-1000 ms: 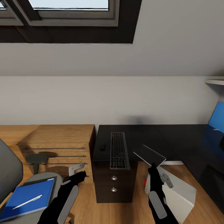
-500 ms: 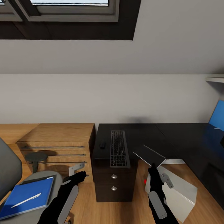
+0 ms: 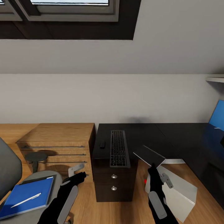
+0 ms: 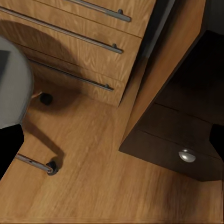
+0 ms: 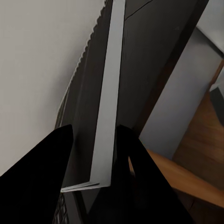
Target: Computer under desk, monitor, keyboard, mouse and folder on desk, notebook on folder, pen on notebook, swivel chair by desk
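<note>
Notebook, thin and grey, is pinched between our right fingers above the black table's front edge, right of the keyboard; our left fingers' spread we cannot tell.

From the head we look forward and down over both arms at the desk, the wall behind it and the wooden chest of drawers. Our left wrist camera faces down, well above the floor, catching that chest and the desk's drawer unit. Our right wrist camera sits very near the desk's edge.
</note>
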{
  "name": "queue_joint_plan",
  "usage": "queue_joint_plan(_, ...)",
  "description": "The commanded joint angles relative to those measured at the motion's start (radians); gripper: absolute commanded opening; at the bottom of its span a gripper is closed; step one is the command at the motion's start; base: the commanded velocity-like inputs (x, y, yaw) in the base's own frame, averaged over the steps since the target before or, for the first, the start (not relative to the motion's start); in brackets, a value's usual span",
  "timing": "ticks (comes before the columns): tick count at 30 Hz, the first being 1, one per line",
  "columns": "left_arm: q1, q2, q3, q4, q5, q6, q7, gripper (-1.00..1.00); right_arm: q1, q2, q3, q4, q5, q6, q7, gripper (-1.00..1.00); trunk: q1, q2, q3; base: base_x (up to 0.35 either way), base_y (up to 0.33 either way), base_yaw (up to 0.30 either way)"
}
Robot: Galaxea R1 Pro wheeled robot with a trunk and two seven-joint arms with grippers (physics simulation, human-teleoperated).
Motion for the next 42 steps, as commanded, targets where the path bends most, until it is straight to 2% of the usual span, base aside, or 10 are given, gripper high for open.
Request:
queue_joint_plan(1,0.0,-0.002,-0.001,-0.001,0.015,0.002,0.009,1.0,-0.001,0.002,-0.002,0.0,-0.009,-0.002,0.006,-1.0,0.0,-0.001,-0.001,0.0,0.0,0.0)
queue_joint_plan(16,0.003,-0.009,-0.005,0.002,0.002,0.001,0.011,1.0,-0.002,-0.002,-0.005,-0.001,-0.011,0.0,0.006,-1.0,0.0,-0.001,-0.001,0.014,0.0,0.0)
queue_joint_plan(29,0.004,-0.01,-0.006,0.002,0.002,0.001,0.011,1.0,-0.002,-0.003,-0.006,-0.001,-0.012,0.0,0.006,-1.0,0.0,-0.001,-0.001,0.235,0.0,0.0)
queue_joint_plan(42,0.004,-0.009,-0.004,0.002,0.004,0.002,0.011,1.0,-0.002,-0.004,-0.006,-0.001,-0.012,0.0,0.006,-1.0,0.0,-0.001,-0.001,0.037,0.0,0.0)
